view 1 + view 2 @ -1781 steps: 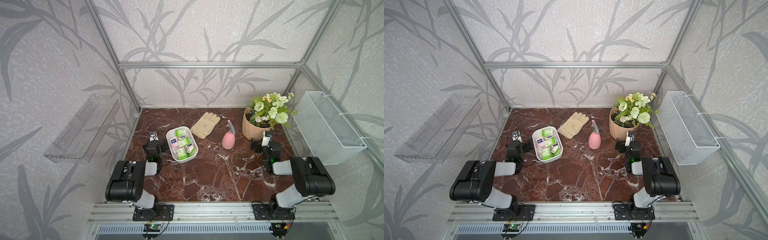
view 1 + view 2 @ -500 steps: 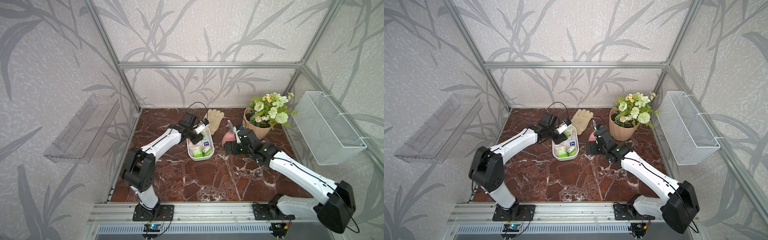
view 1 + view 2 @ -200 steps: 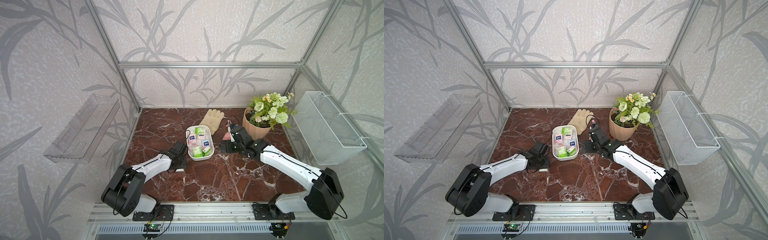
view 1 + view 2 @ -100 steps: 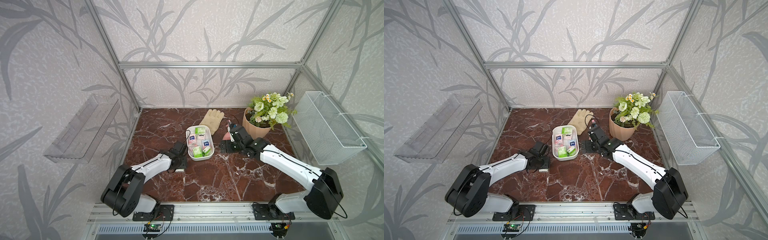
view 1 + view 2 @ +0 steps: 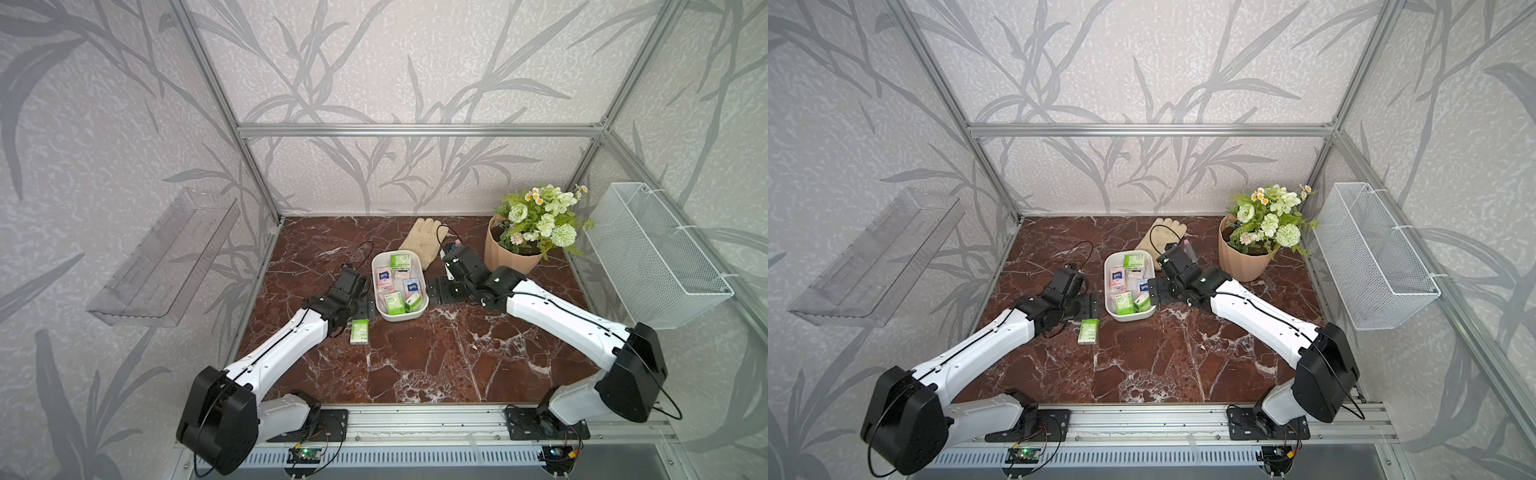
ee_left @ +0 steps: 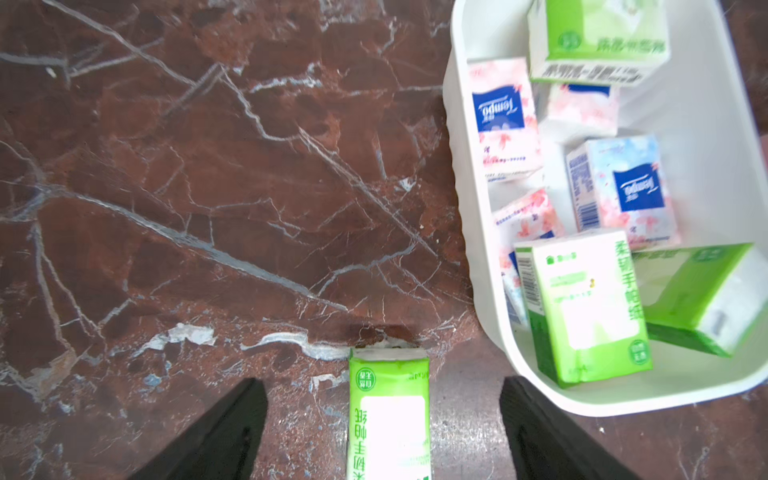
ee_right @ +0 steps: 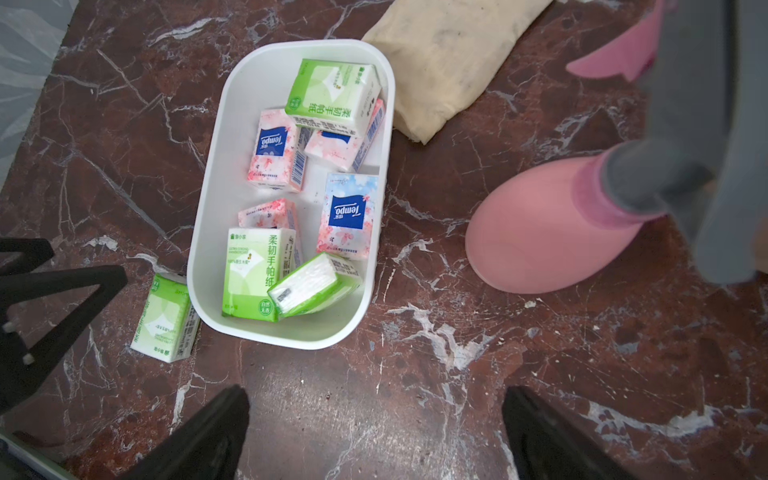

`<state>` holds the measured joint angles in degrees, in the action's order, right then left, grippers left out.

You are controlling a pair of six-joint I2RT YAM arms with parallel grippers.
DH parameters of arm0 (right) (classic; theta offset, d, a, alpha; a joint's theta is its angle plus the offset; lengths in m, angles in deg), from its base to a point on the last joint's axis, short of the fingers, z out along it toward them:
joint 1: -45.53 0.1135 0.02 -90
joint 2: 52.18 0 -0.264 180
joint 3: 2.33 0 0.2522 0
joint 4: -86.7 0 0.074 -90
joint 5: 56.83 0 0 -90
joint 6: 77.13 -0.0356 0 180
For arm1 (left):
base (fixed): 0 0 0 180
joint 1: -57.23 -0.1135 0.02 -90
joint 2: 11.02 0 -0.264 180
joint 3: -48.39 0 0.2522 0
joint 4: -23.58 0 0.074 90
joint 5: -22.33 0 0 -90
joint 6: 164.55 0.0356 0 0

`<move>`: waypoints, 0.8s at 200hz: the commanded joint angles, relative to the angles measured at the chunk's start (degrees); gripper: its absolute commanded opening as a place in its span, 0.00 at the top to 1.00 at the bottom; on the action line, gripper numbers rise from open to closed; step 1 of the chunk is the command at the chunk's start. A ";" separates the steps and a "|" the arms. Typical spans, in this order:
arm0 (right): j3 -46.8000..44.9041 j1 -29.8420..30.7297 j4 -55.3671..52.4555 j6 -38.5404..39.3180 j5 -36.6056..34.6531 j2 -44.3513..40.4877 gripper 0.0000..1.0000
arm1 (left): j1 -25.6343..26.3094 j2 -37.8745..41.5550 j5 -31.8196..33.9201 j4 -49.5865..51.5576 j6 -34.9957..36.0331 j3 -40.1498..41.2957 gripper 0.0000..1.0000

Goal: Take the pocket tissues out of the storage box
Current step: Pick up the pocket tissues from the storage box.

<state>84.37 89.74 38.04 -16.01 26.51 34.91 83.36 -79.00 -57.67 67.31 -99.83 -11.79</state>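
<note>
In both top views the white storage box (image 5: 398, 319) sits on the marble bench (image 5: 436, 365). Pocket tissues (image 5: 394, 301) lie loose inside it, some green and some pink or blue. One green pack (image 5: 359, 331) lies flat on the bench just outside the box's near left corner. The left claw (image 5: 361, 306) hangs just over that pack, and the right claw (image 5: 435, 289) is beside the box's right wall. A glove (image 5: 424, 243) lies behind the box. A flower pot (image 5: 509, 259) holds flowers (image 5: 540, 216). A wire basket (image 5: 658, 257) and a clear shelf (image 5: 166, 257) hang at the sides.

In the left wrist view the claw's fingers (image 6: 232, 419) stand wide apart, and the green pack lies between them, touched by neither.

In the right wrist view the right claw is spread open over the bench, gripping nothing. Seven packs are in the box. Three are green, one of them tipped on edge against another. Four are pink or blue, two of them partly covered. A pink spray bottle (image 7: 540, 224) stands beside the box.
</note>
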 commanded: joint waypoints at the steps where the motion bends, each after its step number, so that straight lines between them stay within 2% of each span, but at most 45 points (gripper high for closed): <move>1: 4.20 1.97 -3.97 -0.40 -0.99 3.19 0.01 | -0.29 3.92 4.08 -2.14 1.70 1.15 0.00; 33: 11.87 4.13 -8.22 -2.63 0.91 10.16 0.00 | -0.55 9.42 5.79 -5.47 1.06 5.94 0.00; 60: 19.28 5.18 -12.41 -4.46 1.98 18.32 0.04 | -0.73 12.92 7.20 -6.29 -0.98 9.71 0.00; 78: 24.89 5.45 -15.42 -5.08 2.90 23.37 0.11 | -0.82 14.55 7.31 -6.26 -2.37 11.70 0.00; 124: 33.58 6.42 -17.77 -7.13 2.64 31.28 0.23 | -0.96 15.09 7.04 -5.63 -2.80 14.22 0.00; 160: 38.27 6.68 -19.84 -8.09 2.52 35.82 0.25 | -0.99 14.80 6.32 -6.31 -2.09 15.51 0.00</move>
<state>119.74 96.08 21.70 -22.57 29.26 68.46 82.64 -64.32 -51.82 61.74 -101.75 2.16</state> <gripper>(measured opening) 0.755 0.999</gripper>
